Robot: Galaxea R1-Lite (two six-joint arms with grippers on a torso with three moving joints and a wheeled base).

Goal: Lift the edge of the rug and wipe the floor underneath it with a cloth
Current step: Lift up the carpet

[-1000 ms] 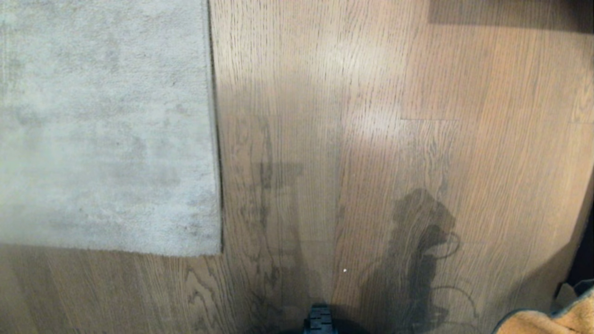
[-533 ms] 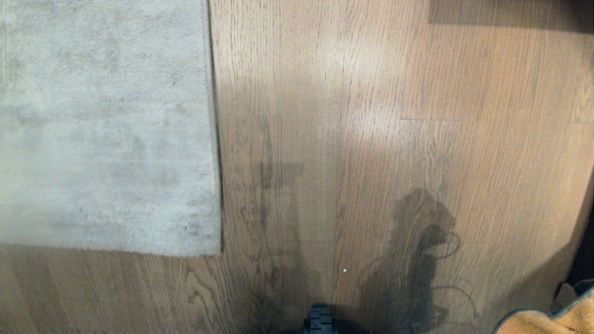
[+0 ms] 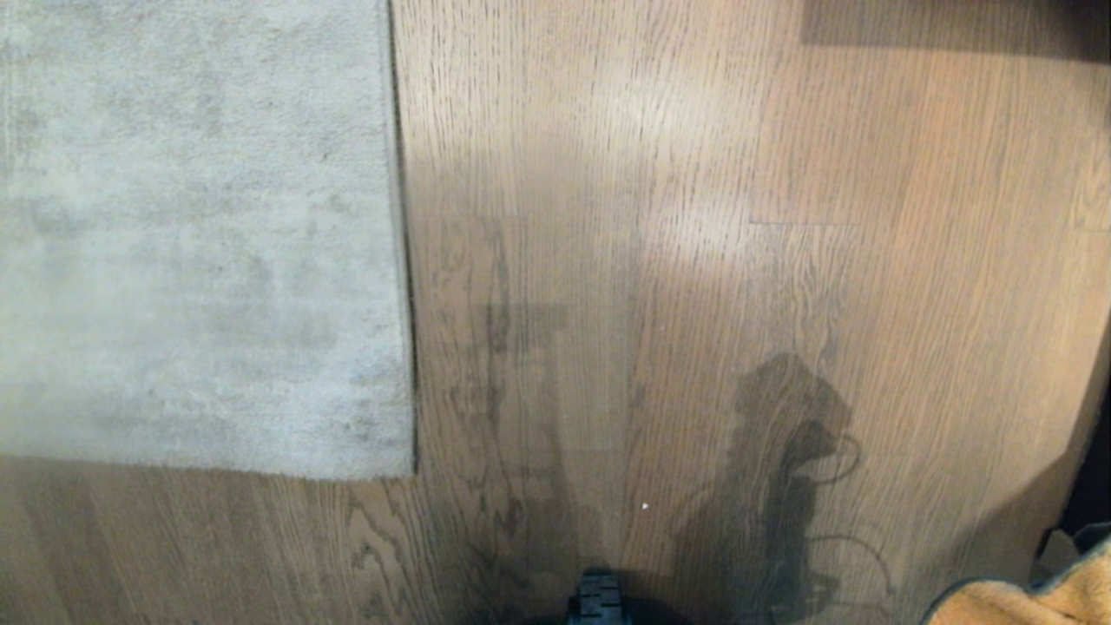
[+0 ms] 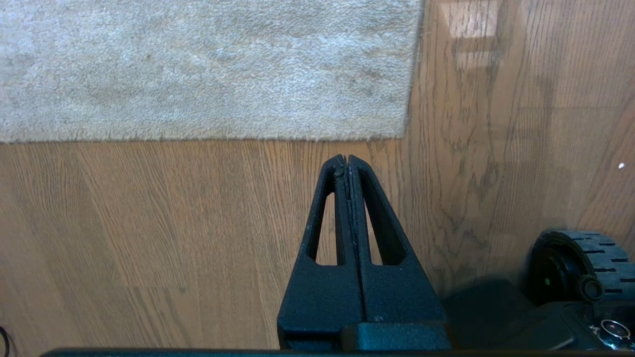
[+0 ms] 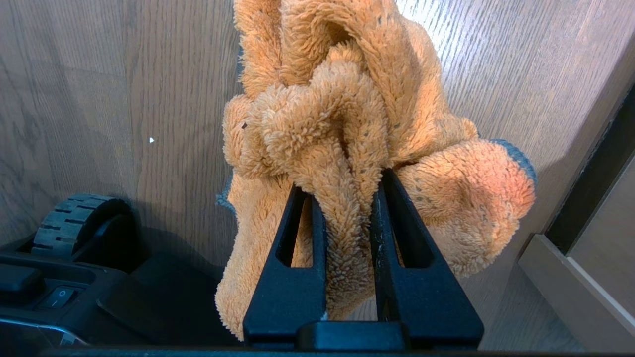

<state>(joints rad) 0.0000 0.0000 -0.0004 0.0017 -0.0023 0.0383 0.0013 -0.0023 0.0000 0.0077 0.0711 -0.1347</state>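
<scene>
The rug [image 3: 200, 234] lies flat, its corner [image 4: 399, 131] just ahead of the left gripper [image 4: 347, 159], whose jaws are pressed together with nothing between them. The right gripper [image 5: 342, 198] pinches the bunched orange cloth [image 5: 347, 124] above the floor [image 3: 694, 260].

Risks: closed jaws may skid over the pile instead of catching the edge; the cloth appears held by one fold and could slip out during wiping.

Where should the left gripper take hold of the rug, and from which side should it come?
Probably the square corner of the rug, approached from the bare floor beside it. Two free borders meet there and lie flat, so the shut left gripper must open first.
</scene>
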